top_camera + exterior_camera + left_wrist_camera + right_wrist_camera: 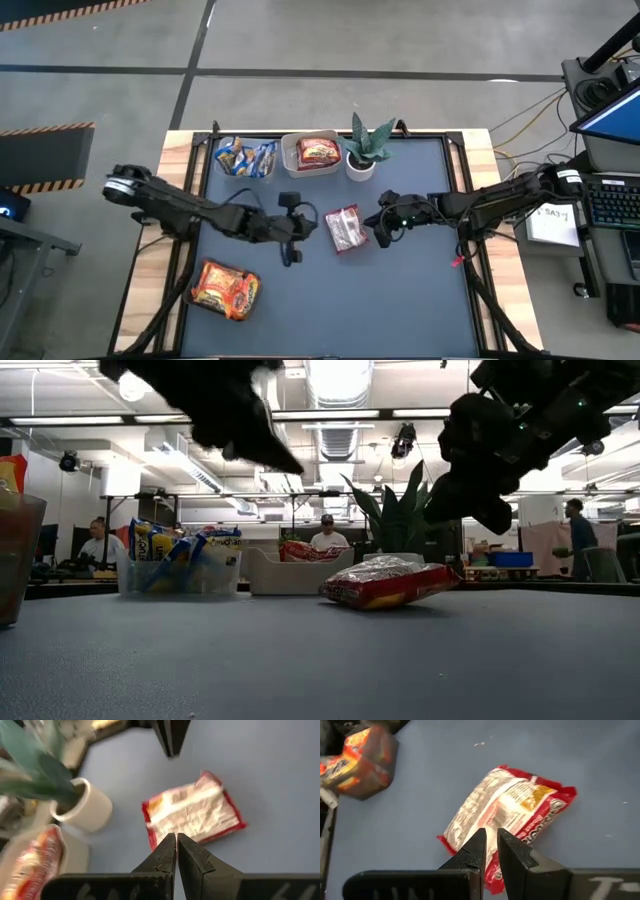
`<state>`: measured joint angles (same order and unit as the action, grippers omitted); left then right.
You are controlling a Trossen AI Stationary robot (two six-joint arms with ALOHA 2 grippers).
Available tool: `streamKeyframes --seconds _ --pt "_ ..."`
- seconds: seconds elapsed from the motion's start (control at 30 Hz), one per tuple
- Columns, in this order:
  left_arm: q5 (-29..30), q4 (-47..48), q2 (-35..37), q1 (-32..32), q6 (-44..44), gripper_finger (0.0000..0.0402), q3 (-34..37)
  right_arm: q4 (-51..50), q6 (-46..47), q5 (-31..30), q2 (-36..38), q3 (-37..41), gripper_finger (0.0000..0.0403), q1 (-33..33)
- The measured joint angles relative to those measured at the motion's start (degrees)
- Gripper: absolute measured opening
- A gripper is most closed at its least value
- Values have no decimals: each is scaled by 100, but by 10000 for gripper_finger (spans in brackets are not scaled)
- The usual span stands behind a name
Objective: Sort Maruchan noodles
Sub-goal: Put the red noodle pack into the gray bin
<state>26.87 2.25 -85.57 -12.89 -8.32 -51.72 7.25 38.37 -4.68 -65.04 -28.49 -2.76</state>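
- Red-and-white noodle packet (pixel 346 229): lay loose at the centre of the high view on the grey pad (pixel 400 300) covering the worktop (pixel 175 160), printed back upward; held by neither tool. In the low view it rested slightly tilted, one edge lifted.
- Left tool (pixel 291 251): hovered just left of the packet in the high view, above the pad. In the left wrist view its fingers (pixel 162 855) were closed almost tip to tip and carried nothing.
- Right tool (pixel 383 235): hovered just right of the packet. Its fingers (pixel 475 851) stood a narrow slit apart, with nothing between them, apparently poised for a pick.
- Tub of blue-yellow packets (pixel 245 157): upper left of centre in the high view, at the pad's far edge.
- Tub of red packets (pixel 312 152): immediately right of the blue tub; judged the likely destination for the loose packet, as colours matched.
- Tub of orange packets (pixel 226 288): lower left of the high view, well apart from the other two.
- Potted plant (pixel 365 148): beside the red tub, seemingly decorative, not part of the sort.
- Lettering: the packet bore fine print, too small to read; no brand name was legible in any view.
- People (pixel 322 535): some seated, one standing in the room beyond, low view.
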Motion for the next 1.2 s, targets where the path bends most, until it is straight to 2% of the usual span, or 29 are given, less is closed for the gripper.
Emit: streamKeyframes --seconds 0.23,0.43,0.7,0.8,0.97,1.2 --pt "-1396 -1004 -1070 651 198 0 -2 -12 216 -466 0 88 36 7" --pt "-1568 -1019 -1541 895 230 0 -327 -81 207 -434 0 102 53 43" --pt "-2458 -981 -1715 1172 267 0 -551 -119 683 -438 -44 106 158 243" --pt "-2627 -866 -1715 1165 270 0 -525 -18 882 -447 -196 104 199 195" --pt "-3122 -856 -1799 1206 113 0 -498 558 1125 -494 -820 111 260 192" --pt "-3210 -891 -1974 1216 79 0 -487 1211 1358 -422 -1549 78 317 427"
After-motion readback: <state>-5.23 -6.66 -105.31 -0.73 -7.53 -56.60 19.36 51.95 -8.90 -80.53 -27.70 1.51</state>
